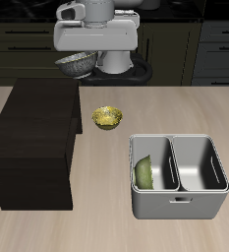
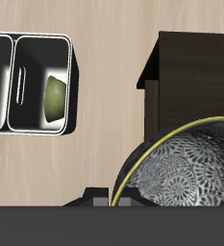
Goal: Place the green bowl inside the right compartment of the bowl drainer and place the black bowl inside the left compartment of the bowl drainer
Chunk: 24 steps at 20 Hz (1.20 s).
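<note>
Silvery speckled metal w/ dark patches: we see the black bowl [image 1: 77,64] up off the table, round, shallow, gripped at its rim by the gripper [image 1: 84,51], fingers closed on it. It hangs behind the bowl drainer [image 1: 180,202], above the dark wood-grain cabinet [image 1: 32,143]. The drainer is a grey metal tub, rounded corners, two wells. We find the green bowl [image 1: 145,173], glossy olive, leaning in one well. A yellow-gold bowl [image 1: 107,118] sits just behind the drainer. No writing legible.

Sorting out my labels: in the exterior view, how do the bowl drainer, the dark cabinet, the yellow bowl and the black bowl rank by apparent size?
1. dark cabinet
2. bowl drainer
3. black bowl, held high, so nearness makes its rank unsure
4. yellow bowl
</note>
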Available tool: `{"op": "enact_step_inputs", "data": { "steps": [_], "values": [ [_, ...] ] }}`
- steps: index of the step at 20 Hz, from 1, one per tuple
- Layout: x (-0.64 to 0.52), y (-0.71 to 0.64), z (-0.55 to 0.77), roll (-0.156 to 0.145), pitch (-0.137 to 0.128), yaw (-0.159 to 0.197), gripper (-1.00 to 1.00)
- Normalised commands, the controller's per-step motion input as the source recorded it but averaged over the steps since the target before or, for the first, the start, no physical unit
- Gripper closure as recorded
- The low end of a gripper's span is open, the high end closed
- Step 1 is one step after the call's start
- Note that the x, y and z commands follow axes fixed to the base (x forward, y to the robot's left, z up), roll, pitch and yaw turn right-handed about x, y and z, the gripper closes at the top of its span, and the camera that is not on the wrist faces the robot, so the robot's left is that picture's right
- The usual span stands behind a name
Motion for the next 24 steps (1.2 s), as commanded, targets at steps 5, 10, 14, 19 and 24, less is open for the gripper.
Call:
{"op": "enact_step_inputs", "data": {
  "steps": [5,10,14,19,24],
  "values": [
    [0.28,0.75,0.06,0.038,-0.005,-0.008,1.00],
    [0.20,0.44,0.04,0.011,-0.013,0.003,1.00],
    [0.23,0.53,0.02,0.049,0.000,-0.003,1.00],
    [0.25,0.47,-0.08,0.040,0.016,-0.017,1.00],
    [0.27,0.37,-0.22,0.029,0.035,-0.014,1.00]
  ]
}}
